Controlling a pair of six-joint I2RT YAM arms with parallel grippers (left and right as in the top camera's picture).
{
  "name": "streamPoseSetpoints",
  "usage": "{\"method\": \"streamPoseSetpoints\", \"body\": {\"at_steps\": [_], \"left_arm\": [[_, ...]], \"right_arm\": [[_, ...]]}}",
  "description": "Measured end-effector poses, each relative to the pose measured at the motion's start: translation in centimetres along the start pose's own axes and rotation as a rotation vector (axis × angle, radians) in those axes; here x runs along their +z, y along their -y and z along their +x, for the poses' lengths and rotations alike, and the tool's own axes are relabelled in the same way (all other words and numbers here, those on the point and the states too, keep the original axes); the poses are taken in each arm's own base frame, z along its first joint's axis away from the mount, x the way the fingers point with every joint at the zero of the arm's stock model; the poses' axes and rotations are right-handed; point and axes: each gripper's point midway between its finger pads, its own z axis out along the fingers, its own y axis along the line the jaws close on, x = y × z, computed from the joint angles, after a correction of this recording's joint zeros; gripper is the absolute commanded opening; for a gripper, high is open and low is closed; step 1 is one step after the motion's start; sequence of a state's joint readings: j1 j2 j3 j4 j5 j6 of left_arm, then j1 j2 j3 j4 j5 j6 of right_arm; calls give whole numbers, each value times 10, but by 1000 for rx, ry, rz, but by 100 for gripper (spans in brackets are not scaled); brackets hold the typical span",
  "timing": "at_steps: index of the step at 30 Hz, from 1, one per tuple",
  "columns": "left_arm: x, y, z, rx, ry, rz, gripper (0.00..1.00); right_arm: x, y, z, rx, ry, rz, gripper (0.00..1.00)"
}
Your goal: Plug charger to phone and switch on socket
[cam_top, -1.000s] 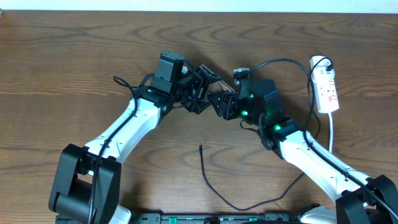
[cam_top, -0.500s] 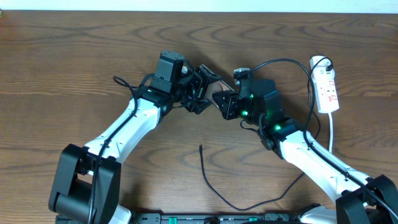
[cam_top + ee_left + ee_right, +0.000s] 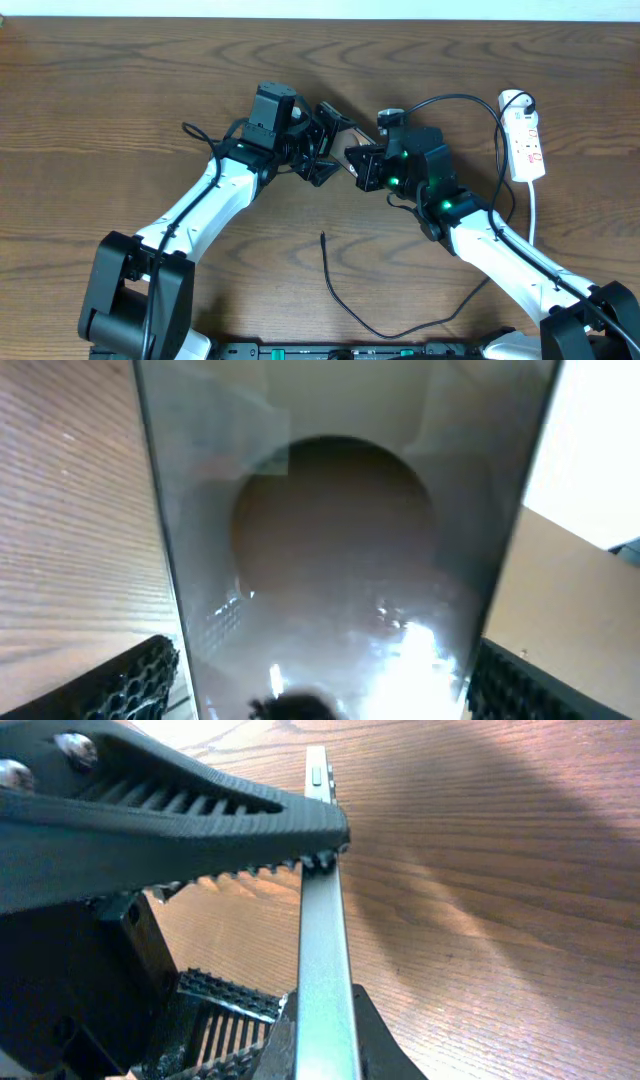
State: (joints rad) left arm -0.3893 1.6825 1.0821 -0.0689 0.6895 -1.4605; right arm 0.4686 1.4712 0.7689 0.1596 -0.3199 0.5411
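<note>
Phone [image 3: 330, 560] gripped by the R robot arm, well to the left of the socket [image 3: 525, 138] & about level w/ it in the overhead view. R gripper [image 3: 320, 930] is clenched on the phone across its thin side. In the R wrist view the toothed upper finger [image 3: 180, 810] bites onto the silver edge w/ the lower finger beneath, handset seen edge-on over the wood.

L gripper [image 3: 330, 682] straddles the phone's width. The glossy brownish face fills the L wrist view, w/ ribbed pads [image 3: 135, 680] just outside each long edge at the bottom corners. Whether those pads press the edges or stand clear can't be told from the pics. The two grippers meet nose to nose left of the socket, the L one farther from it.

The socket, a narrow white strip w/ red marks, lies flat on the table [image 3: 120, 120]. A white plug [image 3: 519, 100] sits at its far end & a white cord [image 3: 533, 210] trails from its near end toward the arm bases.

Thin black cable of the charger [image 3: 335, 290] lies loose on the wood, nearer the arm bases than the socket & to its left. Its plug tip [image 3: 322, 236] rests on the tabletop, well apart from the phone. From the tip the cable curves toward the front edge, then back up on the socket's side toward the R arm.
</note>
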Motion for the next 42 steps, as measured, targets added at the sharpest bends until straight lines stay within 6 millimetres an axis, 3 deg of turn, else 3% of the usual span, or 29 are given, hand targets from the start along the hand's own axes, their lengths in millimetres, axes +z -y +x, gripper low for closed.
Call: {"method": "streamPoseSetpoints", "body": {"at_steps": [5, 13, 20, 26, 29, 35, 42], "left_arm": [[-2, 3, 3, 3, -16, 10, 92], [-15, 8, 2, 14, -89, 42, 93], [-33, 16, -14, 98, -108, 101, 93], [-59, 24, -48, 146, -51, 164, 93], [-72, 33, -61, 180, -33, 216, 93], [-79, 38, -60, 179, -61, 247, 93], [-84, 56, -57, 194, -72, 309, 93]], "right_arm": [[-1, 6, -2, 10, 2, 13, 1], [-13, 42, -25, 84, 65, 84, 1], [-20, 60, -36, 375, 113, 101, 1], [-19, 54, -38, 668, 118, 52, 1], [-20, 42, -48, 765, 133, -20, 1], [-24, 12, -70, 843, 144, -195, 1], [-22, -19, -68, 938, 93, -289, 1]]}}
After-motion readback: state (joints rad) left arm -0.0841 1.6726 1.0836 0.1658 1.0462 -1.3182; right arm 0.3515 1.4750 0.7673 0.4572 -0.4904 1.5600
